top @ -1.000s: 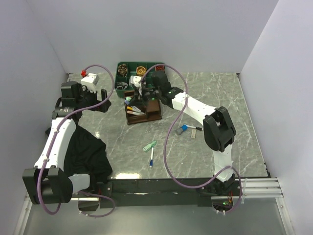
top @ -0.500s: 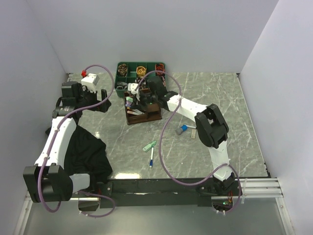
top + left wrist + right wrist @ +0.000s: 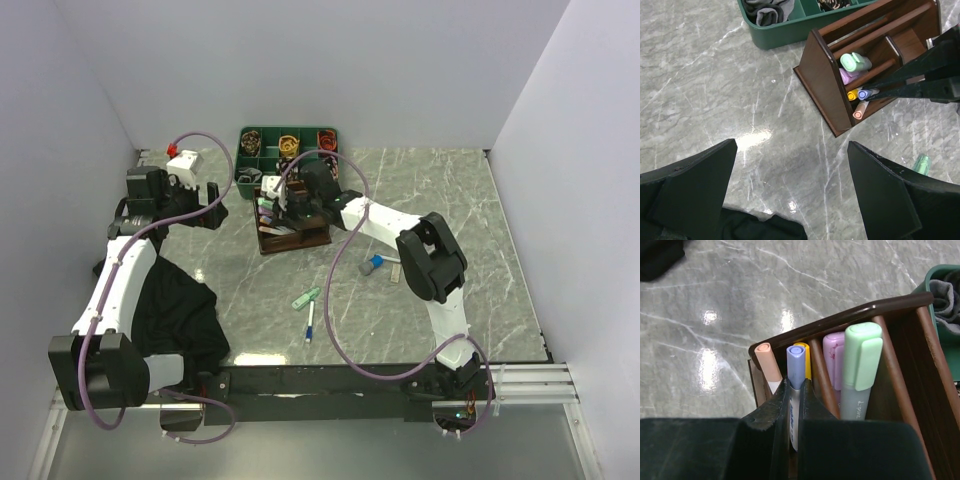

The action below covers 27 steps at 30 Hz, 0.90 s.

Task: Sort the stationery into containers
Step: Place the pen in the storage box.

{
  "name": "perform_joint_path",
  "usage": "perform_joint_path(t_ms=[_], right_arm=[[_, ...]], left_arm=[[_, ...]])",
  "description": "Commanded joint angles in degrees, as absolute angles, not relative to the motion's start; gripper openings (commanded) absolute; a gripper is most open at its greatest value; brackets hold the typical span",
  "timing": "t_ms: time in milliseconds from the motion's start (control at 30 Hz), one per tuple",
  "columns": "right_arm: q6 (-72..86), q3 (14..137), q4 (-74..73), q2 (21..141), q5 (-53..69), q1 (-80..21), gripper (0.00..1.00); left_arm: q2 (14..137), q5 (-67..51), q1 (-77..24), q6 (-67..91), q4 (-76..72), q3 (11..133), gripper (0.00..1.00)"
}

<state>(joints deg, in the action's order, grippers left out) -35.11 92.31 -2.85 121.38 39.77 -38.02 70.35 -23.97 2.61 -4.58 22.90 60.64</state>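
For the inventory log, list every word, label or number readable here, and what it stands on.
mint-green highlighter: dark print along the barrel, too blurred to read.
blue-capped pen: blue print on the white barrel, too small to read.
No other text shows in any view.

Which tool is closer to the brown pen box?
Right. The right tool is over the box, pinching a blue pen. The left tool hangs open, apart, on its left.
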Motion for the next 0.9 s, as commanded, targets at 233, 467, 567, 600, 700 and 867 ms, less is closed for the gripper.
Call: perform_joint_path(t_ms=[233, 467, 567, 600, 700, 867], right_arm=[[-41.05, 92.11, -8.0, 119.71, 36.65, -38.58, 0.37], [-39.29, 90.26, -8.17, 115.41, 35.07, -38.58, 0.42], [-38.15, 89.3, -8.0, 112.43, 35.16, -38.58, 0.43], [-37.8, 88.95, -8.0, 111.54, 34.98, -38.58, 0.43], [-37.0, 88.07, -10.27, 107.41, 34.72, -38.58, 0.43], [-35.95, 82.8, -17.83, 96.35, 34.46, -37.88, 0.44]], left_arm=[[70.93, -25.66, 2.9, -3.08, 19.95, 61.96, 0.99], [70.84, -25.75, 2.9, -2.99, 19.25, 63.02, 0.99], [70.67, -25.49, 2.9, -3.95, 19.6, 64.6, 0.99], [70.49, -25.4, 2.9, -4.56, 19.86, 65.73, 0.99], [69.96, -25.92, 2.81, -5.71, 21.09, 68.28, 1.0], [68.65, -25.93, 0.27, -9.22, 24.6, 70.05, 0.99]])
